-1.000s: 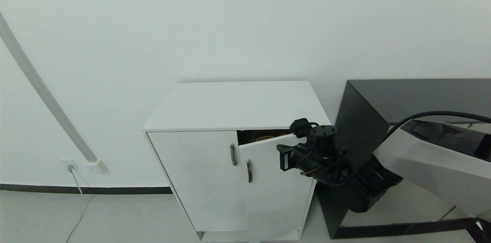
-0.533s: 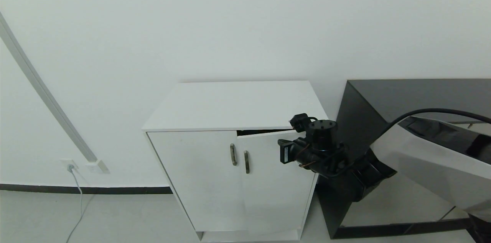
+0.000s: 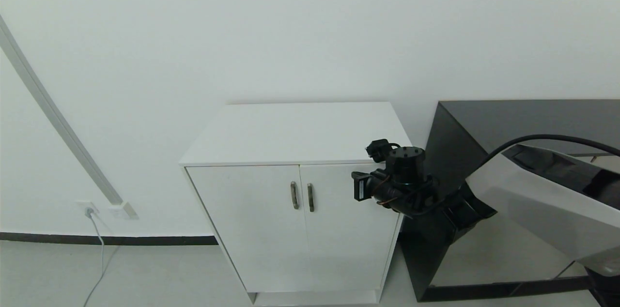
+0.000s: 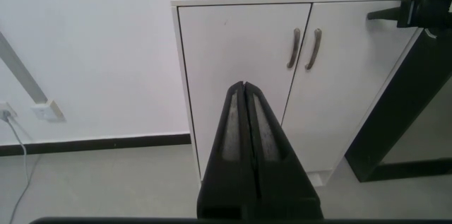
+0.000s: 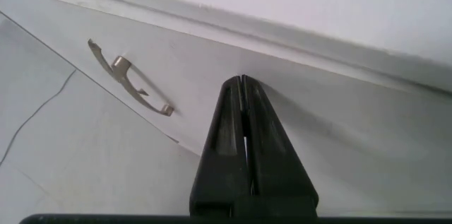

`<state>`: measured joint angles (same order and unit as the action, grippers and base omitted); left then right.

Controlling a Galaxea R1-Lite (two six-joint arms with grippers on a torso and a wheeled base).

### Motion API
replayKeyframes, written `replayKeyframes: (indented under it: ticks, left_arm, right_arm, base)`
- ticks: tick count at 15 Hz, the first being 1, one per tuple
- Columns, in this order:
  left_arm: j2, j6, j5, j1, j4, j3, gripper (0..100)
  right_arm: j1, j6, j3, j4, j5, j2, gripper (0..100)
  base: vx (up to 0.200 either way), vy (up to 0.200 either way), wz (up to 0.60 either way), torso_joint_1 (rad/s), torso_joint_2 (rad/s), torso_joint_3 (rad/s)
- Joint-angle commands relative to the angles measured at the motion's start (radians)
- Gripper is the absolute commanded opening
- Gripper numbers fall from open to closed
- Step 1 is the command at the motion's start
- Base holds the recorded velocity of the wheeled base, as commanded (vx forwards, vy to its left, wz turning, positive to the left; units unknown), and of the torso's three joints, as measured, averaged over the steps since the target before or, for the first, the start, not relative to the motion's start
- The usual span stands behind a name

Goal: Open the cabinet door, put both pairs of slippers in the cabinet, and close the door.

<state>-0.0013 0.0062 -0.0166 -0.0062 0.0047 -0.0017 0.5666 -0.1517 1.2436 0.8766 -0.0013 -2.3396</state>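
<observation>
— Right pincer point(image 3: 361, 187), head view?
— Found clenched on nothing, tips touching the right door point(image 3: 348, 239) at 3 o'clock from the handles point(image 3: 301, 196); read the cabinet point(image 3: 295, 132) as shut.
— Left wrist view?
— Saw left pincer point(image 4: 244, 86) clenched, empty, well apart from the cabinet.
— Right wrist view?
— Caught its tips flat against that door. Guessed slippers stowed inside; judged only withdrawal left.

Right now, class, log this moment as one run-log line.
cabinet: both doors shut | right gripper: shut, tip at right door | left gripper: shut, held back, facing cabinet
</observation>
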Motion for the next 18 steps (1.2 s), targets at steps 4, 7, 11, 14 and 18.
replayKeyframes:
  ticks: [4,7,11,14,18]
  left_arm:
    - [0.001,0.000,0.000,0.000,0.000,0.000,0]
    - [0.001,0.000,0.000,0.000,0.000,0.000,0]
    - [0.001,0.000,0.000,0.000,0.000,0.000,0]
    - [0.001,0.000,0.000,0.000,0.000,0.000,0]
    - [0.001,0.000,0.000,0.000,0.000,0.000,0]
  right_arm:
    - [-0.005,0.000,0.013,-0.001,0.000,-0.004,0]
    - [-0.005,0.000,0.023,-0.002,0.000,-0.012,0]
    - [-0.005,0.001,0.016,-0.001,0.000,-0.006,0]
    - [0.010,0.001,-0.066,0.005,-0.002,0.072,0]
    - [0.019,0.001,-0.271,0.065,-0.008,0.261,0]
  base:
    - [0.000,0.000,0.00,0.000,0.00,0.000]
    - [0.000,0.000,0.00,0.000,0.00,0.000]
    - [0.000,0.000,0.00,0.000,0.00,0.000]
    - [0.000,0.000,0.00,0.000,0.00,0.000]
    - [0.000,0.000,0.00,0.000,0.00,0.000]
